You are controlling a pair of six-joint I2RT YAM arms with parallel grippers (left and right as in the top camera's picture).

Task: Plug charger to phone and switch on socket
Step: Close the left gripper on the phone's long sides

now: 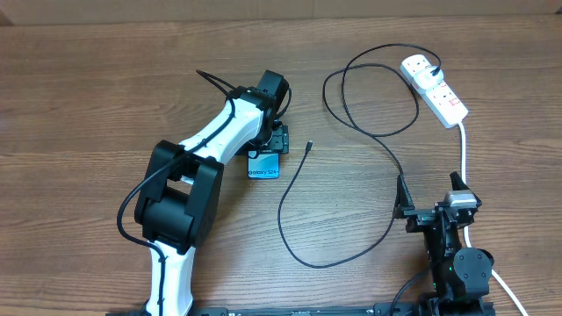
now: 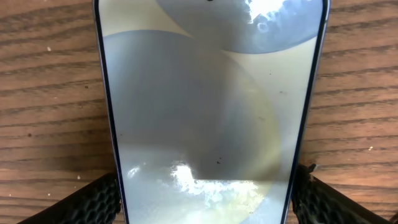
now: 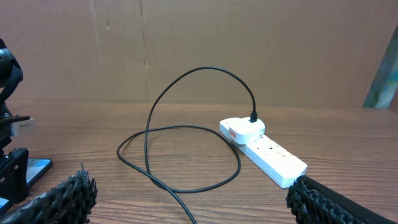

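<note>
Straddling the phone (image 2: 211, 93) with the left fingers (image 2: 99, 200), one black pad at each long edge, touching or just beside; impossible to tell whether actually pinching. Holding nothing in the right fingers (image 3: 65, 194), spread wide well above the table (image 3: 186, 137) at near right. Beneath the left fingers, lying flat and screen up, left of centre: the phone. Just right of it, apart, on bare wood: the small connector tip of the charger (image 1: 369, 132). From there, looping as thin black cable toward far right, ending at a plug seated in the socket (image 1: 436, 88), a white strip lying slantwise.
</note>
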